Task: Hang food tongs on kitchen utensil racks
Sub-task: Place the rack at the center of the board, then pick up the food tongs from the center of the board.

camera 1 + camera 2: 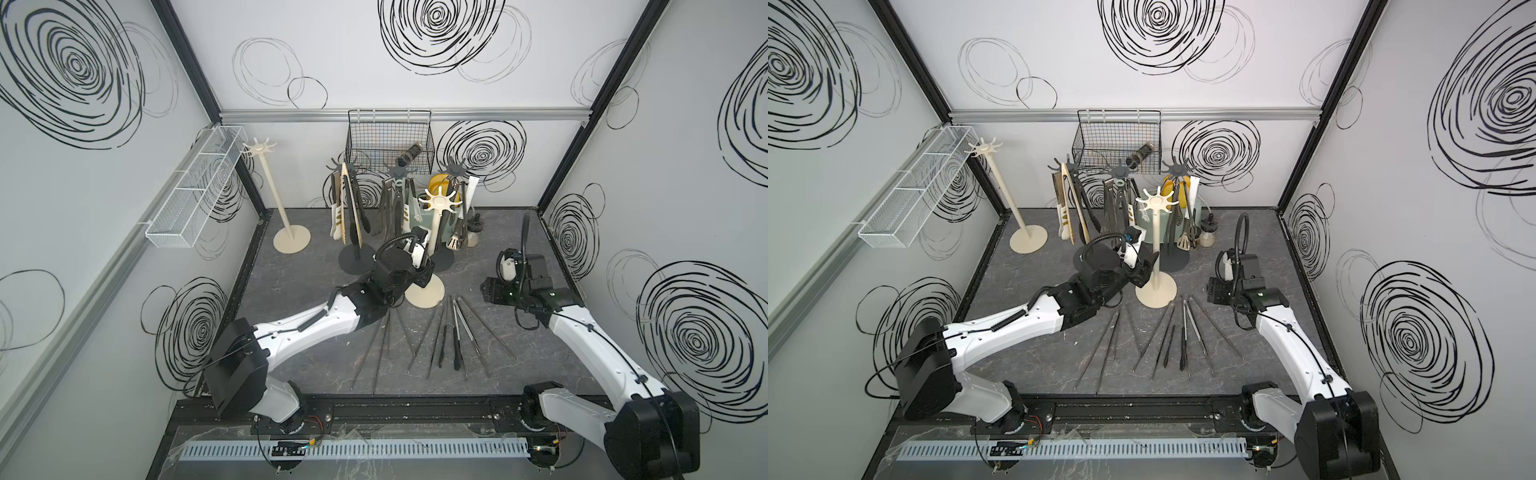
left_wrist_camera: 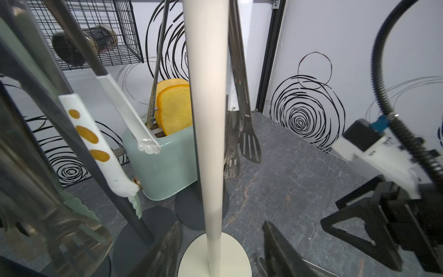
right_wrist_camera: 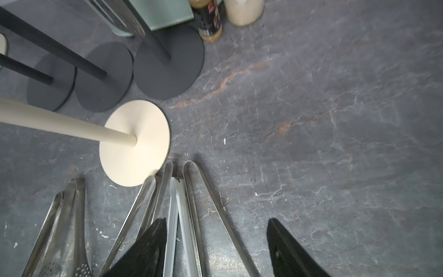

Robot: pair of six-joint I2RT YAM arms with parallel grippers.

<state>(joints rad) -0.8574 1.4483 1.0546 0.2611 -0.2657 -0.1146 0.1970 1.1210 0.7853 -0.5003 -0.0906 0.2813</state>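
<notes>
Both top views: swirl-painted walls (image 1: 332, 62) enclose a dark marbled surface (image 1: 291, 299). Food tongs (image 1: 456, 353) lie fanned at lower centre, and others hang on dark racks (image 1: 455, 168) at upper centre. Left wrist: left gripper (image 2: 221, 224) jaws parted, straddling the cream rack (image 2: 208, 120), empty. Right wrist: right gripper (image 3: 217, 219) jaws wide, empty.

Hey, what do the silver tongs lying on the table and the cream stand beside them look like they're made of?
Tongs: most likely polished steel; silvery, with mirror-like glints along the arms. Cream stand: smooth, matte, even colour with no glare; painted metal or plastic, hard to tell which.
</notes>
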